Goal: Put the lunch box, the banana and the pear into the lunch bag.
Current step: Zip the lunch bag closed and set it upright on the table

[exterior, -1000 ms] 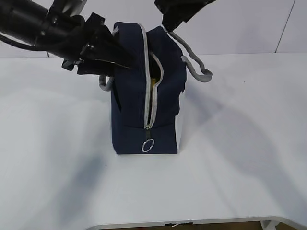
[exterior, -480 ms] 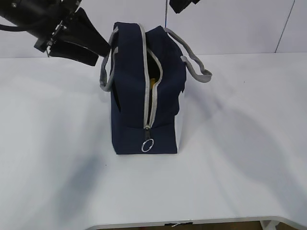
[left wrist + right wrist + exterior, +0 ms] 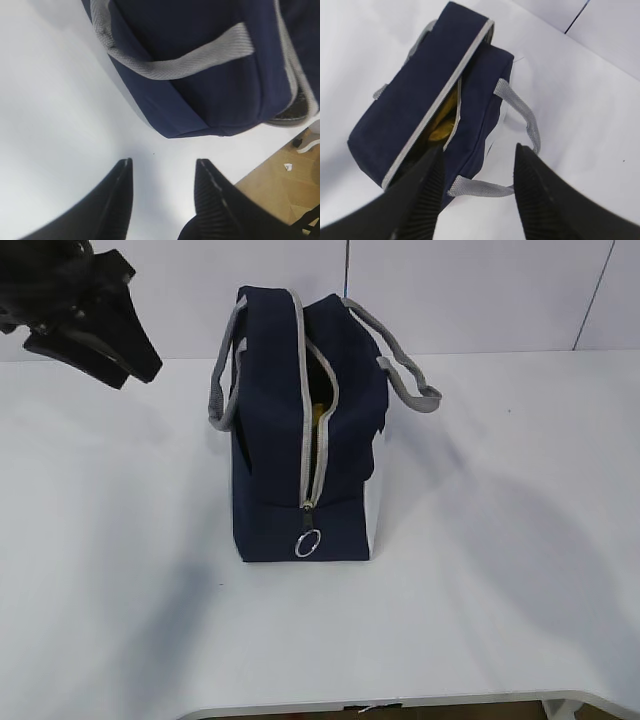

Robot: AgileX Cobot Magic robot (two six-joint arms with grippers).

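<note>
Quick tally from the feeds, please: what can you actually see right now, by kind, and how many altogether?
Lunch bag, navy, standing on the table, zip partly open: 1
Grey handles: 2
Ring pull: 1
Yellow item inside the opening, kind unclear: 1
Grippers in view, both with jaws apart and empty: left gripper, right gripper: 2
Lunch box, pear: 0 visible
Total: 7

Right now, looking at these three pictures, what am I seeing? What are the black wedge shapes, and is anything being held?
It is a two-armed robot at a white table. One picture comes from a camera facing the table; the other two come from cameras on each arm's wrist. The black wedges are the fingers of the left gripper and those of the right gripper. Both are open and hold nothing. On the table stands a navy lunch bag with grey handles, its zipper partly open. Something yellow shows inside; I cannot tell which fruit.
</note>
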